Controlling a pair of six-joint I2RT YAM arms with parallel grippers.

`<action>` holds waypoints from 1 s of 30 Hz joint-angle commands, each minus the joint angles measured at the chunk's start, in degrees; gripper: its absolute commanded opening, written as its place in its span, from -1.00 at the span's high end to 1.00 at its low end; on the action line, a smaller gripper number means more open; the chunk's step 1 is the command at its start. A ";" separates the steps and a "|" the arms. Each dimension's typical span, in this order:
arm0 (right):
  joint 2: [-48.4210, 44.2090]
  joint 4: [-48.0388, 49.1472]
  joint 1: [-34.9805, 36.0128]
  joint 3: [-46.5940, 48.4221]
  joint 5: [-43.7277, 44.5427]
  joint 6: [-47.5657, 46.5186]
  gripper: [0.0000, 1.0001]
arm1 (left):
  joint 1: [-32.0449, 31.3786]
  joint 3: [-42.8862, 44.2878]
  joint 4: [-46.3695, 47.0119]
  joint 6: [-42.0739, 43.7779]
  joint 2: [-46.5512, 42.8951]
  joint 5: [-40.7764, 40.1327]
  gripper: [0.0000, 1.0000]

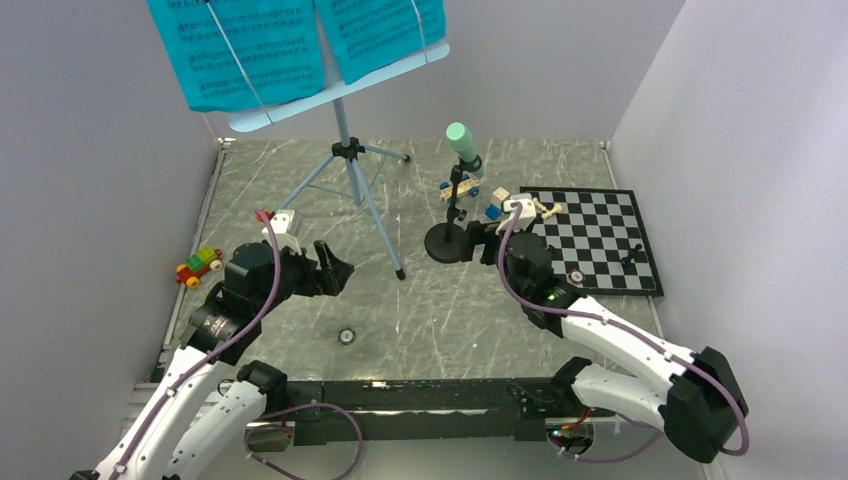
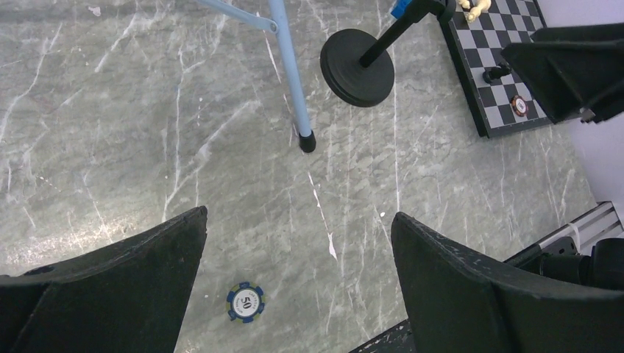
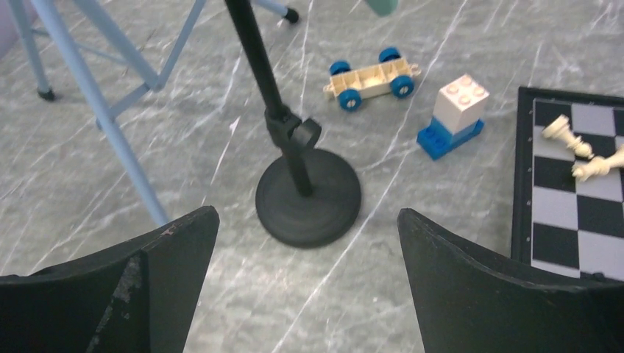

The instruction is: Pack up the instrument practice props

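The pale-blue tripod music stand [image 1: 347, 155] stands at the back, its tray [image 1: 300, 105] carrying two turquoise music sheets [image 1: 240, 50]. To its right a mint-green microphone [image 1: 463, 143] sits on a black stand with a round base [image 1: 445, 243]. My left gripper [image 1: 335, 270] hangs open, just left of the tripod's near leg [image 2: 291, 73], with nothing between its fingers. My right gripper [image 1: 482, 243] is open too, right beside the round base [image 3: 309, 198], which lies just ahead of its fingertips. In the left wrist view that base [image 2: 357, 57] shows beyond the leg's foot.
A chessboard [image 1: 595, 240] with toppled pieces [image 3: 570, 140] lies at the right. A wheeled toy chassis [image 3: 371, 77] and a blue-and-white block [image 3: 452, 118] sit behind the mic stand. A colourful toy car [image 1: 198, 266] is at the left edge, and a poker chip [image 2: 246, 302] lies under my left gripper.
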 commanded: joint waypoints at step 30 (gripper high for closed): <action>30.10 27.52 -0.81 15.29 7.68 -9.51 -0.17 | -0.27 -0.89 -3.10 4.77 -6.28 -1.39 -0.94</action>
